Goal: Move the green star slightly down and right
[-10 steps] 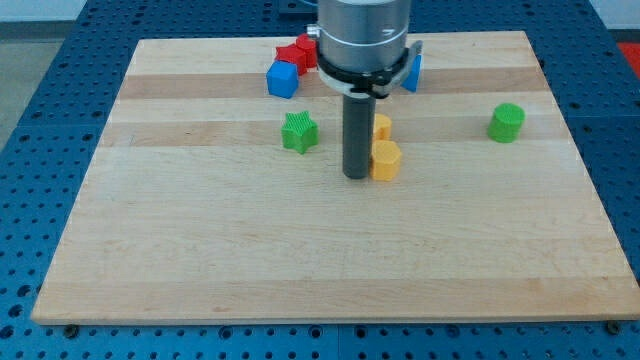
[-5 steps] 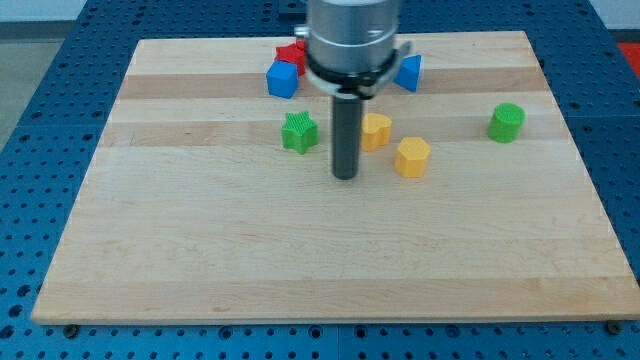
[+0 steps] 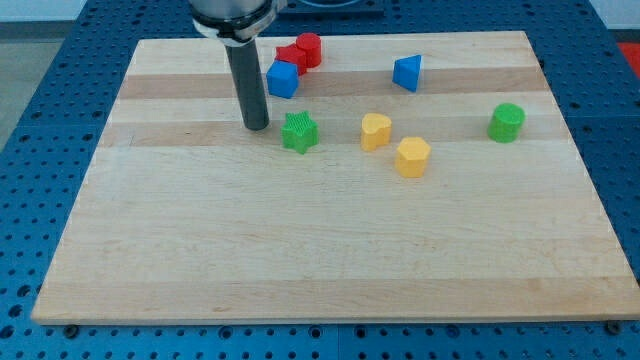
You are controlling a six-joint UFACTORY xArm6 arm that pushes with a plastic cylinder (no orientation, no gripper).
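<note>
The green star [image 3: 299, 132] lies on the wooden board [image 3: 320, 250], left of centre in the upper half. My tip [image 3: 256, 126] stands just to the star's upper left, a small gap apart from it. The rod rises straight up from the tip to the arm at the view's top.
A blue cube [image 3: 283, 78] sits above the star, with two red blocks [image 3: 301, 52] behind it. A blue block [image 3: 406, 72] is at the upper right. Two yellow blocks [image 3: 375, 131] [image 3: 412, 157] lie right of the star. A green cylinder [image 3: 507, 122] is at the far right.
My tip has moved from beside the yellow blocks, right of the star, to the star's upper left. One yellow block was pushed right early on. The star has not moved.
</note>
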